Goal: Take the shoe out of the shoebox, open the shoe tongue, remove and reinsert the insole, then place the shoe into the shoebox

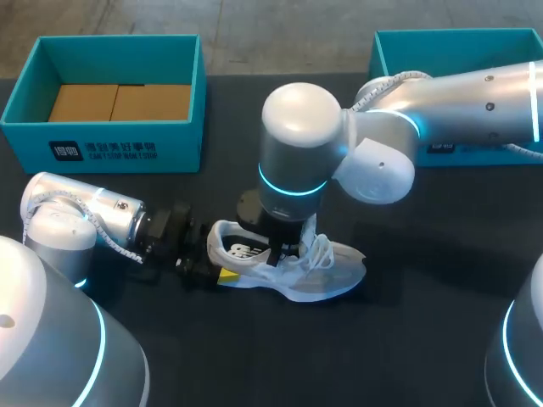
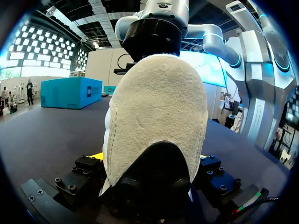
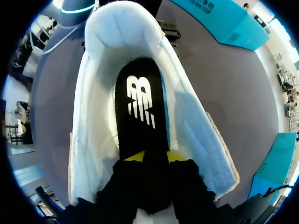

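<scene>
Head view: on the bench (image 1: 424,339), the left gripper (image 1: 222,273) clamps the white sneaker (image 1: 327,275) at its heel; the right gripper (image 3: 154,158), inside it, pinches the black insole (image 3: 140,107).

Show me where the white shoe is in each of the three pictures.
Head view: shoe mid-table, under the right arm's wrist.
Left wrist view: heel close up, clamped in the left gripper.
Right wrist view: its opening, black insole inside.
Shared landmark: right-hand teal shoebox.

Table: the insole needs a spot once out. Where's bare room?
Free: table on the shoe's near side, and between left shoebox and right shoebox. Crowded: at the shoe, where left gripper and right gripper meet.
</scene>
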### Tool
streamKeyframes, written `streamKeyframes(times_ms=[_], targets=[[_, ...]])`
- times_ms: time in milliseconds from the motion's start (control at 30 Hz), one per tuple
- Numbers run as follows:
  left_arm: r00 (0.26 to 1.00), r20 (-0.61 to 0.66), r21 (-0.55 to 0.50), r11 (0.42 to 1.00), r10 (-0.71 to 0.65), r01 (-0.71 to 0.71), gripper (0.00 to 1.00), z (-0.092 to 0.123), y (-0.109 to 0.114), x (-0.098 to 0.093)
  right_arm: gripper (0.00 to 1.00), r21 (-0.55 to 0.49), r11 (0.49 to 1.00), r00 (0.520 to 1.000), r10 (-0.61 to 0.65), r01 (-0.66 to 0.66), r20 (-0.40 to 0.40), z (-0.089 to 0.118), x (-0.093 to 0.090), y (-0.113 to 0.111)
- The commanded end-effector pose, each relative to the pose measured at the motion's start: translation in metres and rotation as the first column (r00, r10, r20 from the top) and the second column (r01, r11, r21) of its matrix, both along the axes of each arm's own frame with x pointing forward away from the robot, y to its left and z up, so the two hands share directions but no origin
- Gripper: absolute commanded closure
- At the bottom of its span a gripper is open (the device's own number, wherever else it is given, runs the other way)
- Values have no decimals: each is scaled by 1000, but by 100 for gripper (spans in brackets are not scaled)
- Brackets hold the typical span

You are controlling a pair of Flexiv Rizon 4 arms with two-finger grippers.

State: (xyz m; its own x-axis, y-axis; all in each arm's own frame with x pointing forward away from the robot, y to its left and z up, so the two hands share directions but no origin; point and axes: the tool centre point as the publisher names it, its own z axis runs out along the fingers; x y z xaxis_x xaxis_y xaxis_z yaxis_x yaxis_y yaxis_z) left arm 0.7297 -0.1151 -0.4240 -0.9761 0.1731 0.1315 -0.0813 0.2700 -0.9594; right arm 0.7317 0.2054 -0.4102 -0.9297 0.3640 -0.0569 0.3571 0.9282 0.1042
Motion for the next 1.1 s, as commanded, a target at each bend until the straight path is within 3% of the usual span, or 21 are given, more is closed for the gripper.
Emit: streamKeyframes(times_ms=[33,200,500,1100], targets=[[1000,0,-1,1000,1,-1,100,-3,3,1,76,12,1000,1000,-1,1,-8,-24,-3,5],[1000,0,-1,1000,1,-1,100,-3,3,1,76,17,1000,1000,-16,17,-25,-29,-9,6],[1000,0,-1,1000,1,-1,100,-3,3,1,78,-25,1000,990,-10,6,-141,-41,-19,16],[1000,0,-1,1000,1,-1,100,-3,3,1,80,-21,1000,975,-6,2,-222,-56,-36,22]])
